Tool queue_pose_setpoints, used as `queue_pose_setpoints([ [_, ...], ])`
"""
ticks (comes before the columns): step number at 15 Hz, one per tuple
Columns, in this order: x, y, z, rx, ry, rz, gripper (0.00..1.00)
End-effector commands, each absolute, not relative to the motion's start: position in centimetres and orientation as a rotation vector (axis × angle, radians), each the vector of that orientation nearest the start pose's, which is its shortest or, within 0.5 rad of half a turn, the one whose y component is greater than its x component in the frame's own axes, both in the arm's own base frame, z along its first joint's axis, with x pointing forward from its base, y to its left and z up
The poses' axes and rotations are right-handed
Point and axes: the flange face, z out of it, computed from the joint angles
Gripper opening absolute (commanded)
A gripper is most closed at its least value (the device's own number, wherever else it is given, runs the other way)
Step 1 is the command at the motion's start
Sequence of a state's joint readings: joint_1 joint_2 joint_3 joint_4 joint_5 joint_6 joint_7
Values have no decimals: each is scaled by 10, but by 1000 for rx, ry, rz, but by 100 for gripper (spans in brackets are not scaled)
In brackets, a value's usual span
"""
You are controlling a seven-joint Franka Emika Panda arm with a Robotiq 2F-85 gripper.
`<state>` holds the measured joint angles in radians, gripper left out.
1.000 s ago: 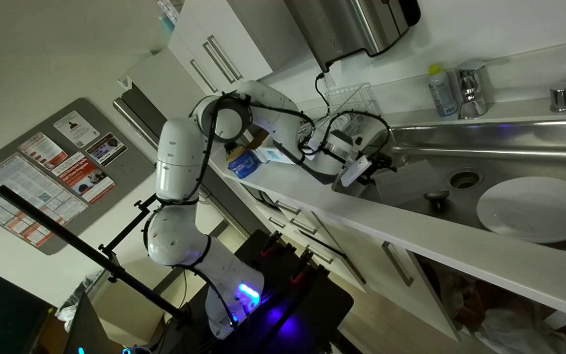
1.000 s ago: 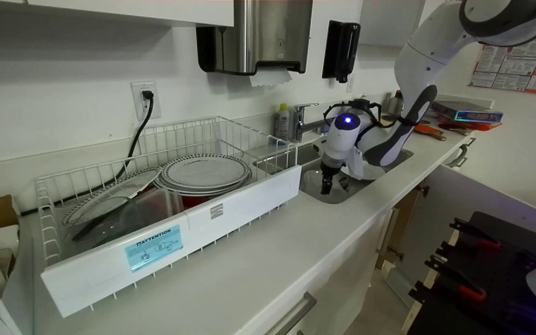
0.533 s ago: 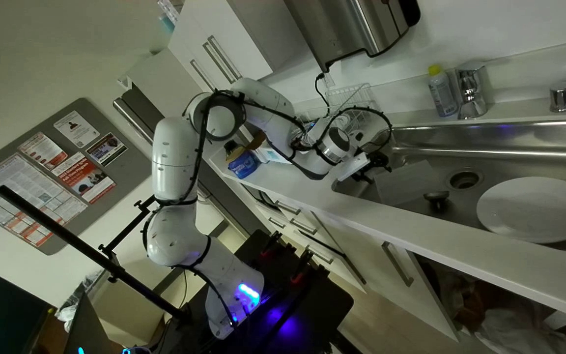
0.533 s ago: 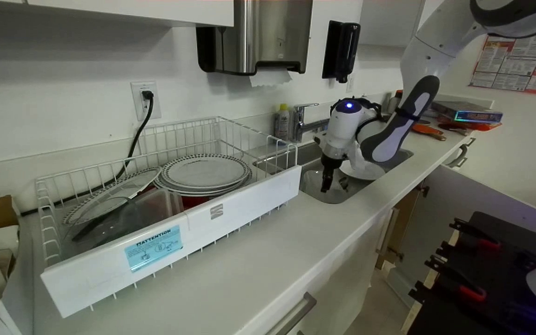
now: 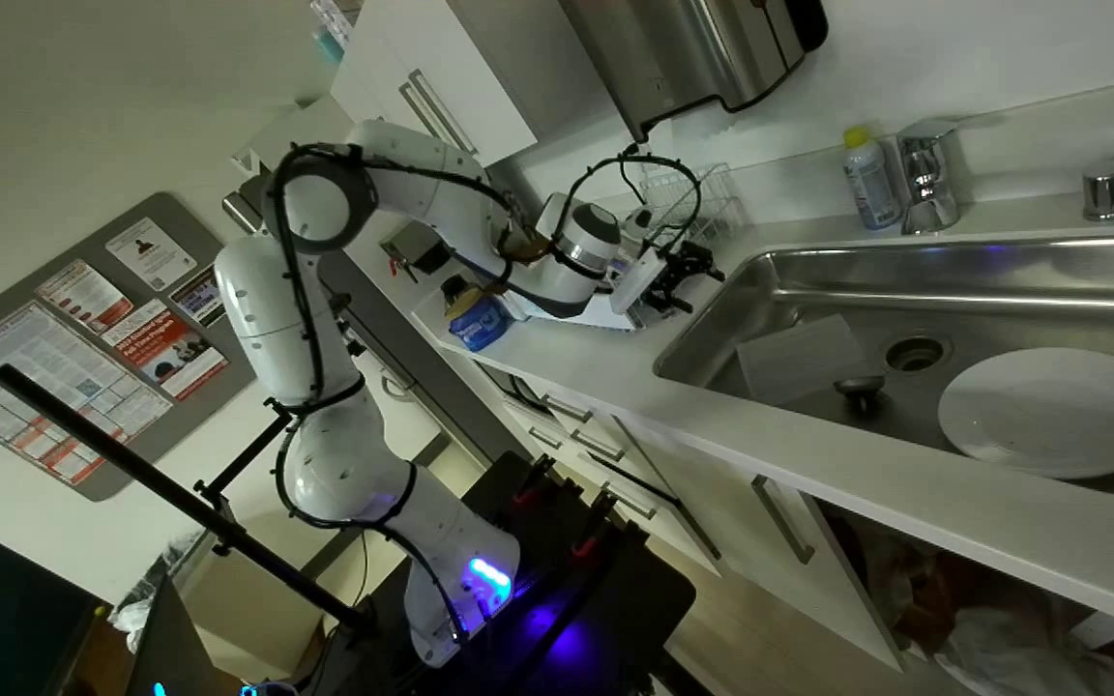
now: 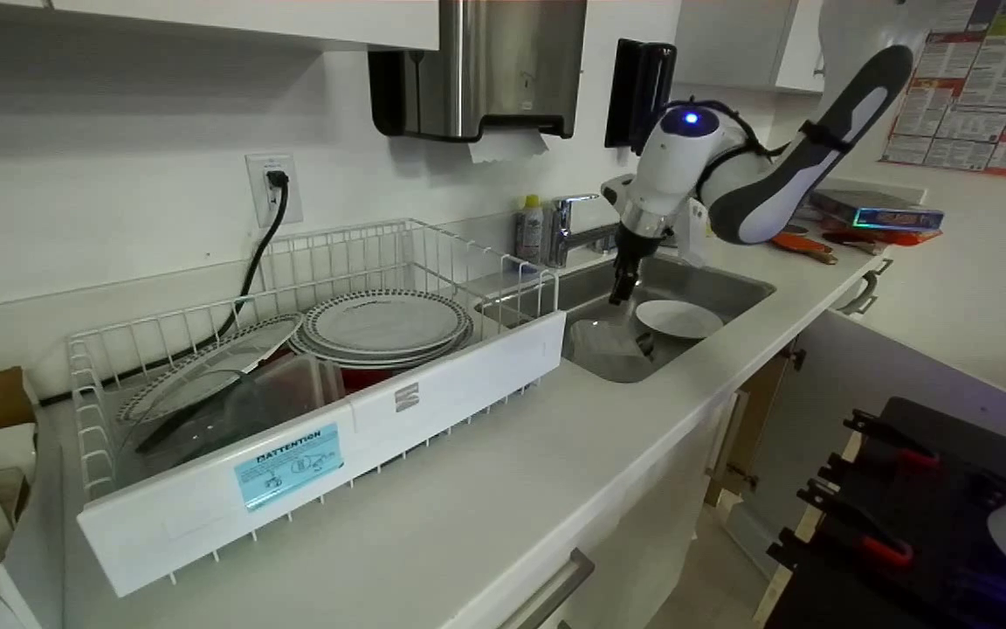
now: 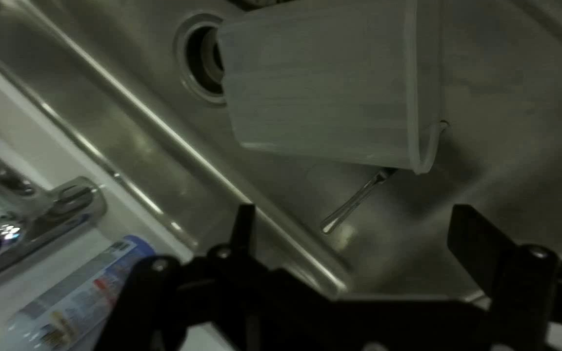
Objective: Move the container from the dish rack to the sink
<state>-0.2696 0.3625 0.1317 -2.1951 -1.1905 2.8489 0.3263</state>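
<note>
A black two-fingered gripper (image 7: pixel 354 214) is hovering above a wide stainless-steel sink (image 5: pixel 886 275), its fingers (image 7: pixel 473 236) standing far apart, released. A translucent, tapered plastic container (image 7: pixel 320 87) is lying on its side on the sink's floor. In the wrist view its rimmed end is facing three o'clock, a dark round drain hole (image 7: pixel 203 58) is showing at its nine o'clock, and a slim metal handle (image 7: pixel 351 207) is poking out near six o'clock. In an exterior view a round white plate (image 5: pixel 1055 411) is resting in the sink near the container's three o'clock, while a shiny metal tap (image 5: pixel 926 184) is standing at one o'clock, a pale, yellow-capped bottle (image 5: pixel 871 184) just beside it. In an exterior view a white wire dish rack (image 6: pixel 485 377) is sitting on the pale counter (image 6: pixel 433 524) at the container's nine o'clock, holding dark-rimmed white plates (image 6: pixel 385 319) and a transparent plastic vessel (image 6: pixel 285 393).
</note>
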Motion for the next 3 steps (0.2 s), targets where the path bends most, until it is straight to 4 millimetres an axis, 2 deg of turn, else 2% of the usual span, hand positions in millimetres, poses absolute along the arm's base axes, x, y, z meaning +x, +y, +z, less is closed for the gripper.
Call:
queue_pose_setpoints([
  [1, 523, -17, 293, -3476, -1013, -686, 100],
  [3, 513, -11, 309, -3524, -993, -728, 100],
])
